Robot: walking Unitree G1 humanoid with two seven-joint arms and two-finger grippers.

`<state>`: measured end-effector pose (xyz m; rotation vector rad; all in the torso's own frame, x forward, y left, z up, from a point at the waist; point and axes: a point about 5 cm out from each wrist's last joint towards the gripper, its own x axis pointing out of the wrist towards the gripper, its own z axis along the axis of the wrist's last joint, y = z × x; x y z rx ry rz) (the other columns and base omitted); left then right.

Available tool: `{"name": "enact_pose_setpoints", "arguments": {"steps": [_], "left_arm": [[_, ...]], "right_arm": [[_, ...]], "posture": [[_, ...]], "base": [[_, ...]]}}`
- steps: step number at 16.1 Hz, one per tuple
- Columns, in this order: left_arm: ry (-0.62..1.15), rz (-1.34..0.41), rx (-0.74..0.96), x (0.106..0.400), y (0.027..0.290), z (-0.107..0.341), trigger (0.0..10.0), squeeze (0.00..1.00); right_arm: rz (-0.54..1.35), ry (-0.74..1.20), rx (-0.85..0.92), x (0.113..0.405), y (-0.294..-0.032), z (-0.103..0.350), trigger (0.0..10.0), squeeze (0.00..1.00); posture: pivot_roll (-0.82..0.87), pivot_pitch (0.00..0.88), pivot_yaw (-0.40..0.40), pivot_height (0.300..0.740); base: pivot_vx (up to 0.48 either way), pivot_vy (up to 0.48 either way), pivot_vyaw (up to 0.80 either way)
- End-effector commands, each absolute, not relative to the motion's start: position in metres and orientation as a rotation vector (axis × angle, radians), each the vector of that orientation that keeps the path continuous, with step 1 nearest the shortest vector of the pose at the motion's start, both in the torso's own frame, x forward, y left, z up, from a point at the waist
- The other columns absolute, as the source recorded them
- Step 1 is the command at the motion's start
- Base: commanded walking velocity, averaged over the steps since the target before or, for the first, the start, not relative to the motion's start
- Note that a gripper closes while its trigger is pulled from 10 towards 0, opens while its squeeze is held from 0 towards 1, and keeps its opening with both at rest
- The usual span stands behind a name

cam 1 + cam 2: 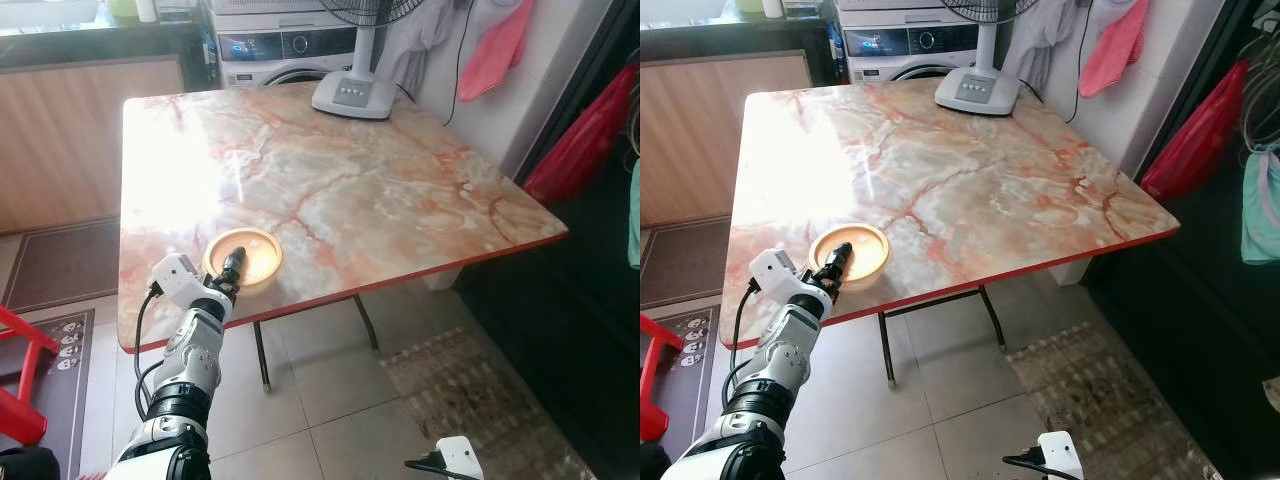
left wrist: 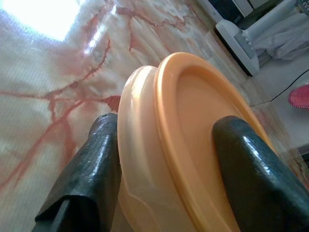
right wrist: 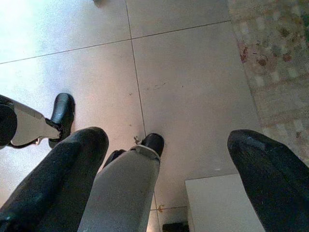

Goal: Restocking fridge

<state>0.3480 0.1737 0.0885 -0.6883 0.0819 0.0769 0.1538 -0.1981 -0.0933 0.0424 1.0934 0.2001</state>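
The orange tub (image 1: 243, 258) sits on the marble tabletop (image 1: 330, 190), close to its near red edge and well apart from the fan base (image 1: 354, 95) at the far side. The left gripper (image 1: 231, 266) has its jaws gripping the closed tub, one finger (image 2: 94, 169) on top of its lid and one under the tub. The grip is on one side only, so a lift could tip the tub or let it slip off the edge. The right gripper (image 3: 164, 169) hangs over the floor tiles (image 3: 188, 82), jaws spread.
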Motion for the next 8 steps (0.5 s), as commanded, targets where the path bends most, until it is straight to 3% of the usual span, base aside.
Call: {"name": "enact_pose_setpoints", "arguments": {"steps": [1,8], "left_arm": [[0.088,0.069,-0.681,0.350,0.169,0.090,0.0,0.00],[-0.104,0.093,-0.722,0.349,0.177,0.111,0.0,0.00]], "right_arm": [[0.191,1.097,0.037,0.153,-0.202,-0.093,10.0,0.00],[0.196,1.093,0.034,0.155,-0.202,-0.092,10.0,0.00]], "posture": [[0.04,0.000,-0.070,0.740],[0.04,0.000,-0.074,0.740]], "base": [[0.000,0.000,0.00],[0.000,0.000,0.00]]}}
